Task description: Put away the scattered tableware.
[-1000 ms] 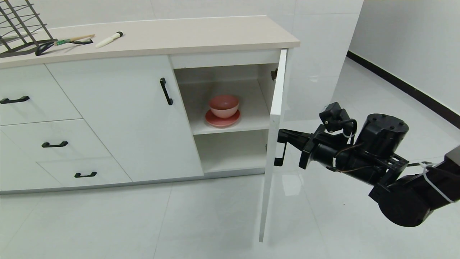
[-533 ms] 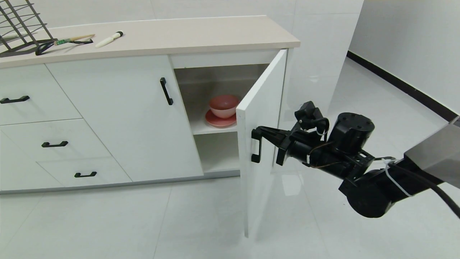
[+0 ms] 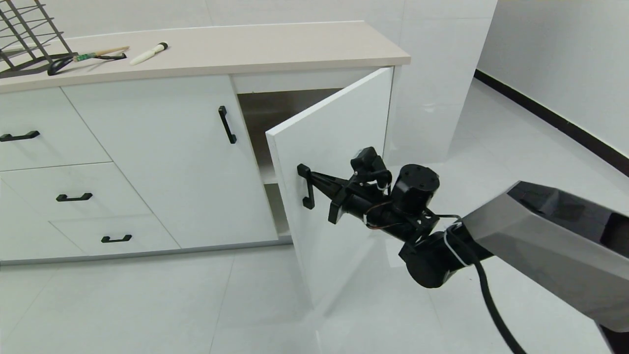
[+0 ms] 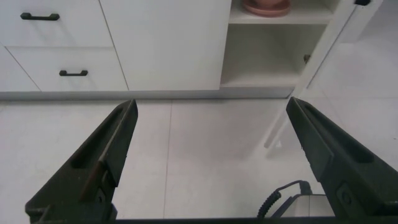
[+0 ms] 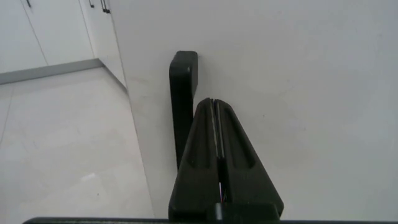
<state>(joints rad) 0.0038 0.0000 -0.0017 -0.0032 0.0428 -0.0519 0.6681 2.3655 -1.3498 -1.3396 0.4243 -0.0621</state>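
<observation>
From where I stand, the right end effector [image 3: 315,178] has its fingers clenched together with nothing between them. The tips rest against the white face of the cupboard door [image 3: 344,123], just beside its black handle [image 3: 306,187]. The door stands partly swung in, at an angle to the cupboard front.

The left end effector [image 4: 211,104] hangs low over the floor, spread wide and empty, facing the cupboard. Past it a pink plate [image 4: 266,7] sits on the upper shelf [image 4: 280,18] inside, so that piece looks put away already. A white-handled brush [image 3: 148,53] lies on the table [image 3: 275,44], well apart from all this.

The door is a stiff, flat panel on hinges and should swing lightly. I think pushing near the handle edge, far from the hinges, is the sensible spot, since least force is needed there. The glossy face looks slippery, so clenched tips could skate sideways, though the handle beside them would serve as a stop. A hard slam might jolt the plate; I cannot tell whether it is plastic or ceramic, so gentle closing seems wise.
</observation>
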